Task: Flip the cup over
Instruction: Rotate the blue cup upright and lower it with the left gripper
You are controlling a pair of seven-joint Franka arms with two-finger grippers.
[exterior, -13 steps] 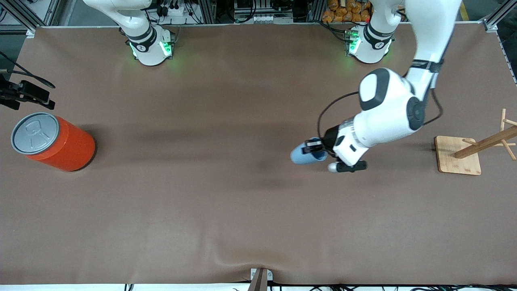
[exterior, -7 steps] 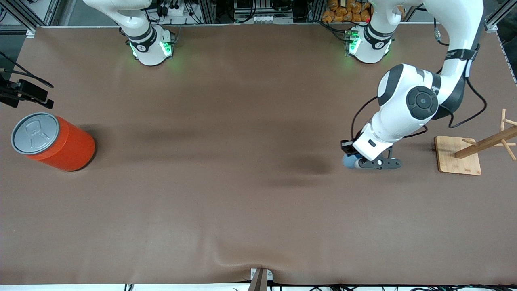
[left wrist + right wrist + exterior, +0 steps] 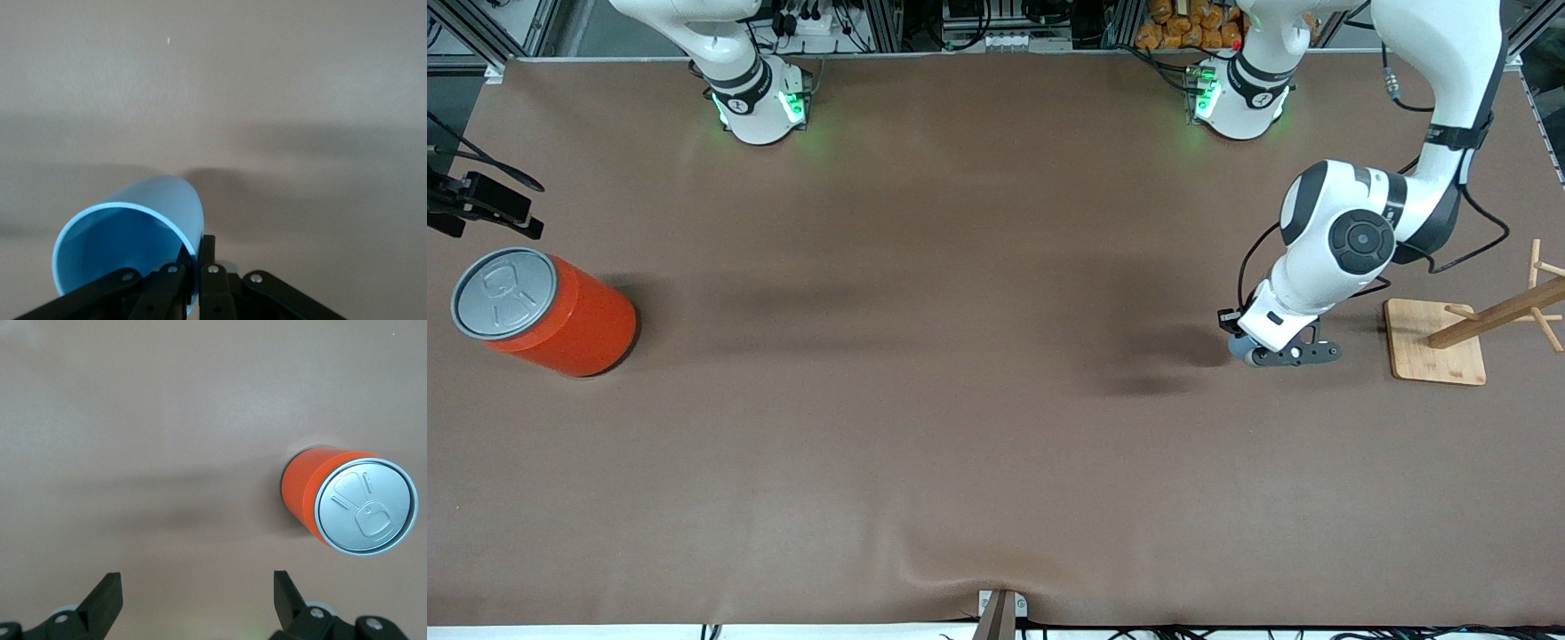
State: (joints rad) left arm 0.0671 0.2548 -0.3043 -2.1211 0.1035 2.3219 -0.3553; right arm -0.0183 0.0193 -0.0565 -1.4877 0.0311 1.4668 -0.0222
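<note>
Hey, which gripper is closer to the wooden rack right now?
Left. The left gripper, shut on the cup, is beside the wooden rack; the right gripper hangs open above the orange can.

No legible text, label, brand name or number appears on any surface. The only mark is an embossed pull-tab outline on the grey metal lid (image 3: 366,505) of the orange cylindrical can (image 3: 560,316); it carries no characters.

Even overhead light, no glare; soft shadows smeared on my table (image 3: 960,444); my left wrist view slightly soft up close.
</note>
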